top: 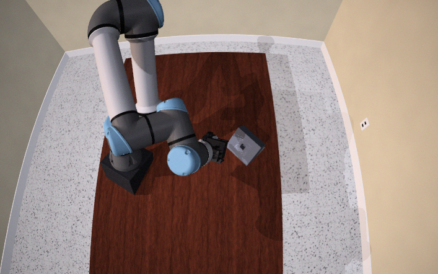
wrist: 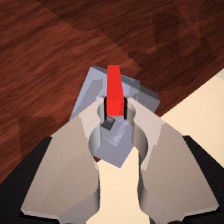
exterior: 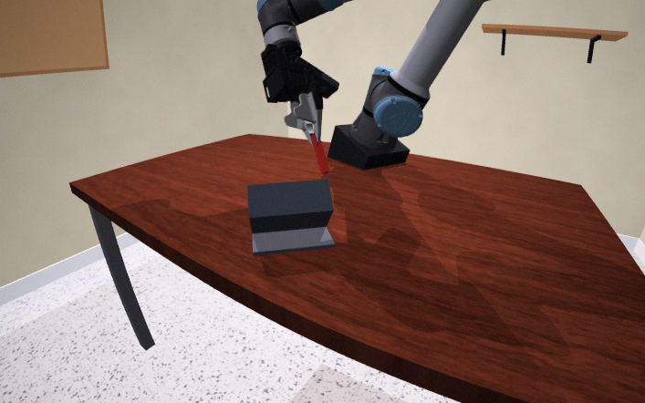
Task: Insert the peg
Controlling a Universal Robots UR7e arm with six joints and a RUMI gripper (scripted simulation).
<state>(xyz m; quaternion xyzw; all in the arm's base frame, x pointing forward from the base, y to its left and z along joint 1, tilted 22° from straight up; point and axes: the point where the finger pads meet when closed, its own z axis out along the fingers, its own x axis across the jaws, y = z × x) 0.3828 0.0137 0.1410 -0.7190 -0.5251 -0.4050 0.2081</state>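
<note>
My gripper [exterior: 311,130] is shut on a red peg [exterior: 320,157], which sticks down and forward from the fingertips above the table. In the wrist view the red peg [wrist: 114,92] points at the grey sloped panel [wrist: 116,117], and the small dark square hole [wrist: 107,121] shows just below the peg's base, between my fingers. From above, the gripper [top: 217,151] is just left of the grey block with the sloped panel [top: 246,145] and its hole [top: 243,146]. In the side view the block [exterior: 289,213] sits on the table in front of the peg, apart from it.
The robot's black base [top: 127,167] stands on the wooden table [top: 193,190] to the left of the block. The table's right edge [top: 276,142] runs close behind the block. A wall shelf [exterior: 554,32] hangs far off.
</note>
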